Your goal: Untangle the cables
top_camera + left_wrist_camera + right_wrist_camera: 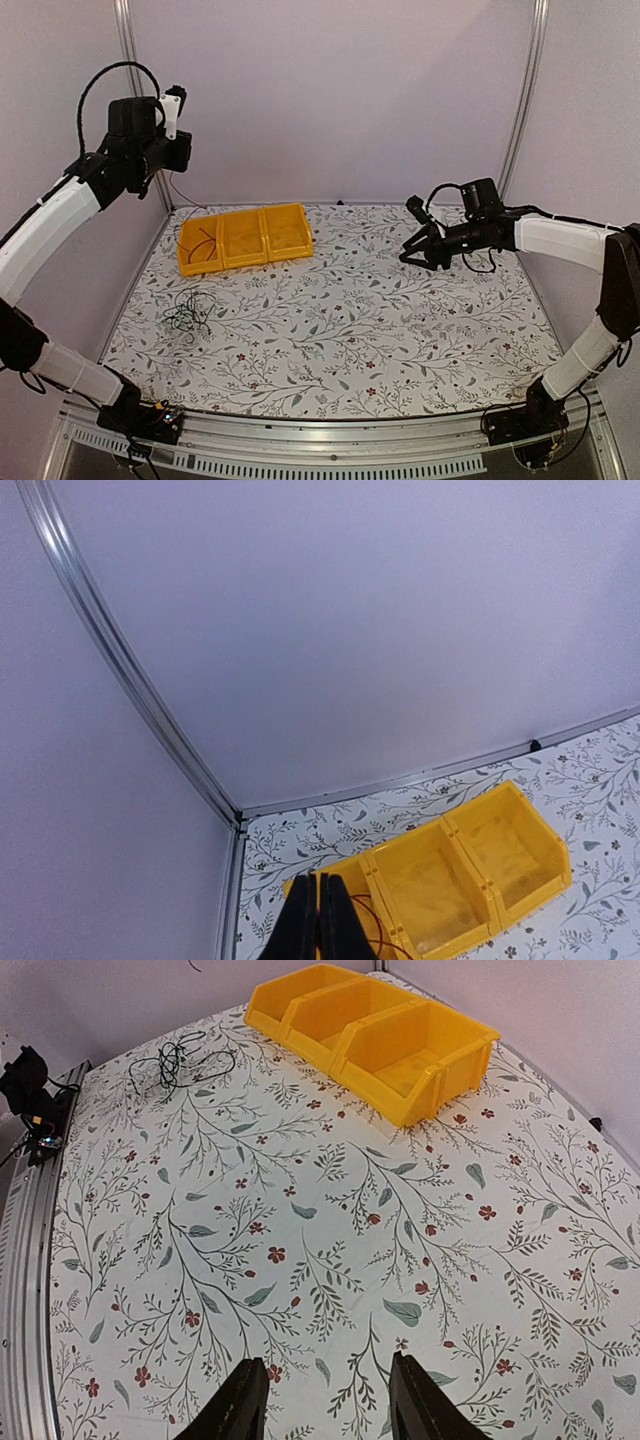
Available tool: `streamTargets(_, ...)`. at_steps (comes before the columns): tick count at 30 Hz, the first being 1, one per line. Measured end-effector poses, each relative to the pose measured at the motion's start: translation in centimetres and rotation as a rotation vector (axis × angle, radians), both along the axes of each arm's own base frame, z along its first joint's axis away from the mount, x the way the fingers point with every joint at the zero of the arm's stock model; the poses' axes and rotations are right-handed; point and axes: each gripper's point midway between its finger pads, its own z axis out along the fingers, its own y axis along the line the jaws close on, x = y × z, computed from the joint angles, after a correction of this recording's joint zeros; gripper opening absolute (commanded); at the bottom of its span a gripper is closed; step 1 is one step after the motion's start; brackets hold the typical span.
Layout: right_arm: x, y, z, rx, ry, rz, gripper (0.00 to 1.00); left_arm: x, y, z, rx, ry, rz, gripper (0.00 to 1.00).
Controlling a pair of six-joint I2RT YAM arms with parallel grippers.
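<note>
Cables loose tangle, well apart from open right claw.

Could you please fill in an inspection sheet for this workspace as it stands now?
Surface: floral cloth lying flat over the table.
Job's things: tangle of thin black cables on the cloth at the left; one thin wire in the left compartment of the yellow bin.
Clutter: nothing seen.
Tools: left tool raised high, shut, holding the thin wire that rises from the bin; right tool open and empty above bare cloth.
Cables: thick arm cable loops above the left arm, clear of the tangle.
Surroundings: plain walls, metal frame post at the back corner.
</note>
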Motion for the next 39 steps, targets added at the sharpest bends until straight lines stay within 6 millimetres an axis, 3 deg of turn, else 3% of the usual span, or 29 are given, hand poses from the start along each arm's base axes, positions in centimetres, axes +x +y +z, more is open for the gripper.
streamTargets(15,0.0,0.0,-0.6,-0.012,0.002,0.007,0.45,3.9,6.1,-8.7,-0.044,0.121,0.09,0.0)
streamTargets(23,-0.1,0.0,-1.7,-0.03,0.031,0.01,0.45,7.8,6.3,-16.3,-0.089,0.22,0.074,0.0)
streamTargets(27,-0.1,0.0,-2.3,-0.039,0.043,0.012,0.45,8.6,5.8,-20.3,-0.122,0.298,0.051,0.0)
streamTargets(31,-0.1,0.1,-2.7,-0.046,0.048,0.017,0.45,8.5,5.6,-21.6,-0.144,0.326,0.045,0.0)
streamTargets(39,-0.6,0.5,-3.9,-0.077,0.08,0.035,0.45,8.6,6.1,-21.9,-0.157,0.307,0.08,0.0)
